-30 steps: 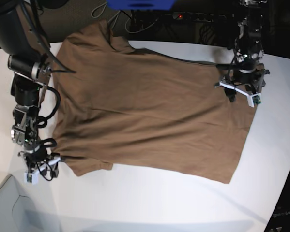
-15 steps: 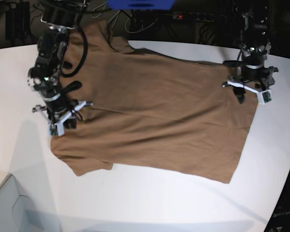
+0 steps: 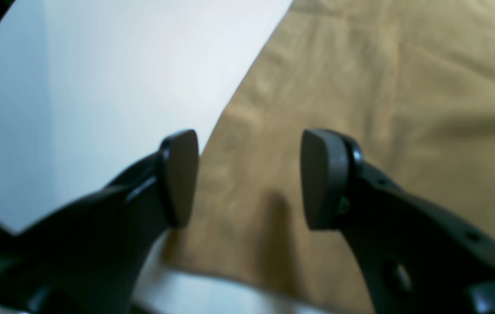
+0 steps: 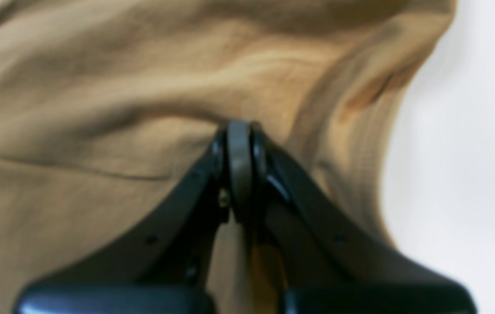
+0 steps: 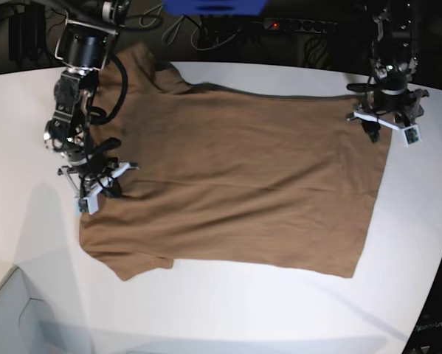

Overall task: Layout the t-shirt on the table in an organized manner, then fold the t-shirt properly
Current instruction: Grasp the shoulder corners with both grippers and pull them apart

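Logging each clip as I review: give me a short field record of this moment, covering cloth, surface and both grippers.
cloth: t-shirt, tan-brown, spread nearly flat
surface: white table
right gripper: shut, at the shirt's neck end; blur hides whether cloth is pinched
left gripper: open over the shirt's hem edge, holding nothing
other: pale grey box at the table corner

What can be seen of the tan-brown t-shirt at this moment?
The plain tan-brown soft cotton t-shirt lies spread nearly flat on the white table, lightly wrinkled, short sleeves toward the base view's left, hem toward its right. The right gripper is shut on a pinched ridge of cloth near the neck edge. The left gripper hangs open over the hem corner; contact cannot be told.
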Tool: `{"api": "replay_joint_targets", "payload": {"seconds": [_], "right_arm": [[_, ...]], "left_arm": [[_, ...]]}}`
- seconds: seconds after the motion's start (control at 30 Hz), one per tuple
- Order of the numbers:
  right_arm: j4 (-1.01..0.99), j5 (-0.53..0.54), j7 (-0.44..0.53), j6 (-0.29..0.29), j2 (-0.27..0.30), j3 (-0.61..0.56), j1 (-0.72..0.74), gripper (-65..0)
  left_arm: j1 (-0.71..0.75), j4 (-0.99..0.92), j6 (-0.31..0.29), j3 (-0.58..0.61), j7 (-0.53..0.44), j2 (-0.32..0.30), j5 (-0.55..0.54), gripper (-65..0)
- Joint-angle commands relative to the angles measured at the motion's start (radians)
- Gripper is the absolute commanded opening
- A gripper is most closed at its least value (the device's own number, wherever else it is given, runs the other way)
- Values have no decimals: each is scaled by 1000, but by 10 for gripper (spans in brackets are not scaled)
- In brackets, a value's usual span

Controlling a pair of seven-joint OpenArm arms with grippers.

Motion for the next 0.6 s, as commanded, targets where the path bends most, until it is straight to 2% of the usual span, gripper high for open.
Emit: {"api": "replay_joint_targets", "payload": {"seconds": [0.0,0.17,0.3,0.43,0.5,0.57], "right_arm": [[-24,-40,-54,-12,15,0,27,-650],[-27,-37,-56,-12,35,6,64,-650],[176,-35,-57,-12,21,5,-4,-650],[415,-38,-68,-12,-35,6,-105,-650],[524,-35,-85,-12,-36,-6,-186,-615],[624,-37,-125,-12,-48,-29,-266,-539]], "left_arm": [[-2,16,3,-7,-26,-8,3,-289],[27,38,3,-44,-26,-6,2,-289],[47,91,3,-61,-26,-5,2,-288],[58,114,3,-90,-25,27,2,-287],[59,108,3,-87,-25,29,2,-259],[67,102,3,-84,-23,29,2,-181]]}}
